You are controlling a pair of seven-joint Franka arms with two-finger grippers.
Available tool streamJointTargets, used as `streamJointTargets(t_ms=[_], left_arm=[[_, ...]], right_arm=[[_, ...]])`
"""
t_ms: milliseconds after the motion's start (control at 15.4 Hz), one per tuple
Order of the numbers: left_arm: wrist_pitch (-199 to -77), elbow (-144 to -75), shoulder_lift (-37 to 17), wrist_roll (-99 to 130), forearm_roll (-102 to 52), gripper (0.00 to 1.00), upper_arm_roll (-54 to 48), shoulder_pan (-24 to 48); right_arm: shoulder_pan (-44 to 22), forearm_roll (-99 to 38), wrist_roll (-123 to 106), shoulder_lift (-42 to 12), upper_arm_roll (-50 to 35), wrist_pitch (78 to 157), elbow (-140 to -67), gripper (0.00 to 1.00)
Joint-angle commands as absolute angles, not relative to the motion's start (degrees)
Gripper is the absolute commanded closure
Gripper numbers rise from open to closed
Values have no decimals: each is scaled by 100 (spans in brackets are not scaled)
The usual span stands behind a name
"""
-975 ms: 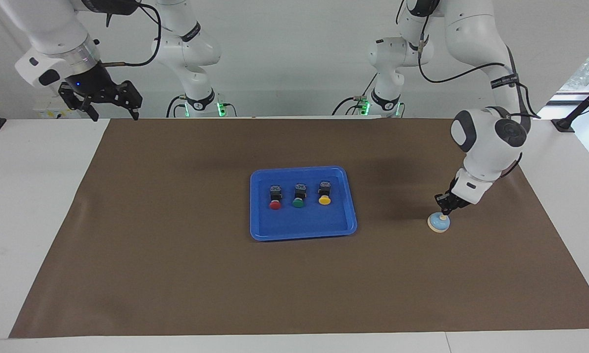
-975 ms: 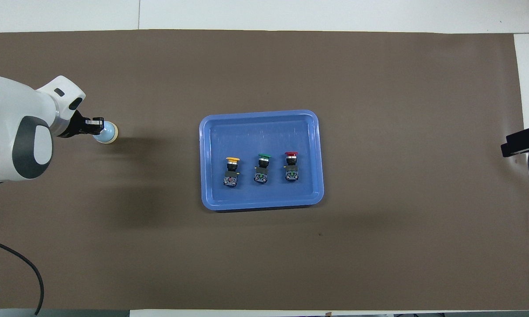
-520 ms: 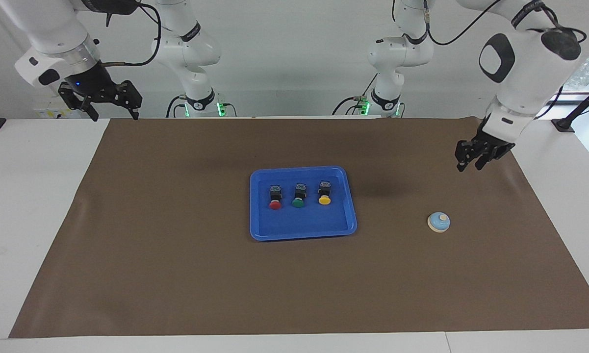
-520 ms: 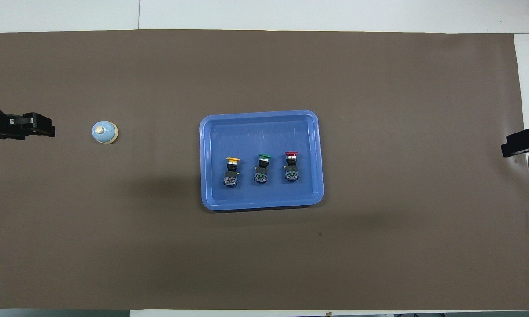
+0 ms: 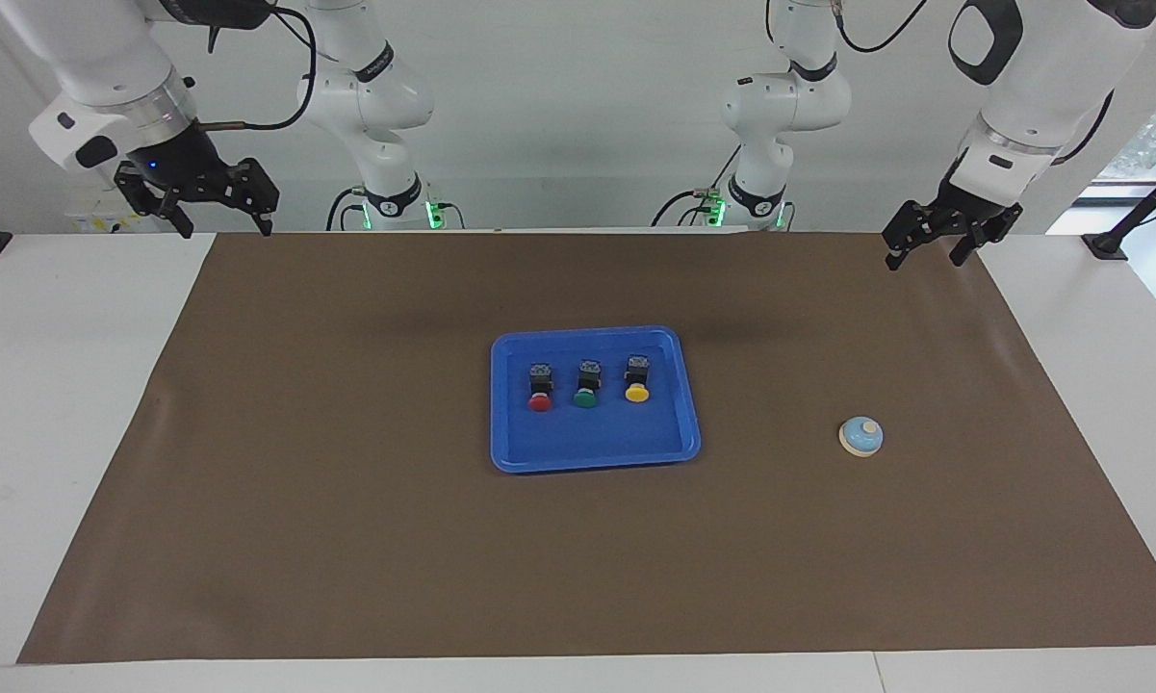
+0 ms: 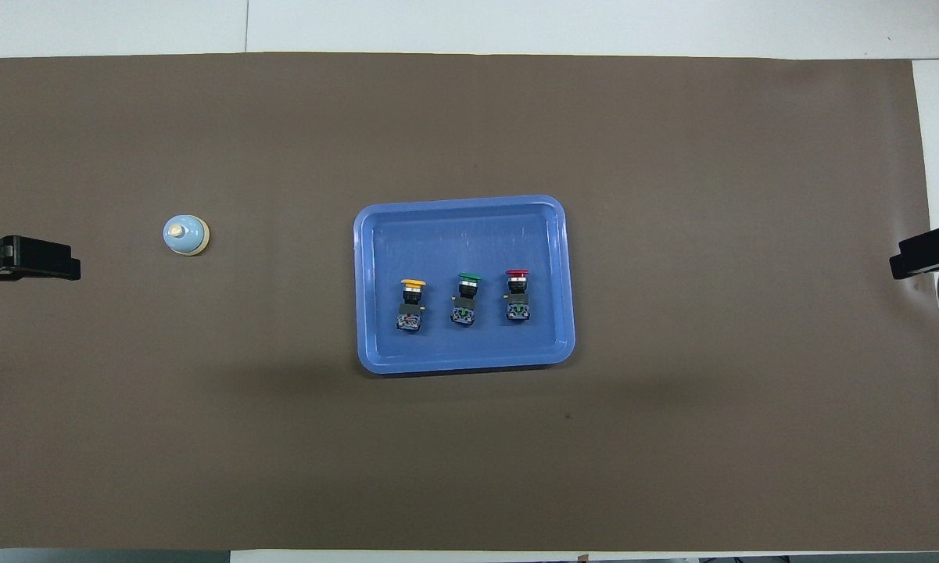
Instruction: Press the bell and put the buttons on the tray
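You are looking at three buttons, red [image 5: 540,401], green [image 5: 585,397] and yellow [image 5: 637,390], lying in one blue tray [image 5: 594,455]. One bell [image 5: 861,436] is sitting well apart from the tray, toward the left arm's end. Only the facing view is showing both grippers whole: left gripper [image 5: 928,246] and right gripper [image 5: 223,222] are hanging released, over the brown mat's [image 5: 346,539] short ends.

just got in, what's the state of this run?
Nothing is being handled right now. The red button, green button and yellow button lie in a row in the blue tray at the middle of the brown mat. The bell stands alone on the mat toward the left arm's end. The left claw is up over the mat's short end, open and empty. The right claw waits raised at its own end, open too.
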State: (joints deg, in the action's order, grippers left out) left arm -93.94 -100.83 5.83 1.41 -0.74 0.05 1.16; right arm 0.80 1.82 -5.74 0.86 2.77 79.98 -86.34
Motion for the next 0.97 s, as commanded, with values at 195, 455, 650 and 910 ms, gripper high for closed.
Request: streamJointTargets(t_ms=[195, 455, 650, 910], left_arm=[[-8964, -9438, 17, 9, -70, 0, 18, 184], [-9132, -9677, 123, -17, -70, 0, 26, 237], [-9114, -9677, 123, -202, -70, 0, 26, 237], [-9149, -9642, 114, -211, -70, 0, 26, 246]], right_arm=[[53, 255, -598, 211, 299, 8051, -8789, 0], [53, 255, -598, 211, 299, 8051, -8789, 0], [53, 255, -598, 211, 299, 8051, -8789, 0], [53, 255, -598, 211, 299, 8051, -8789, 0]])
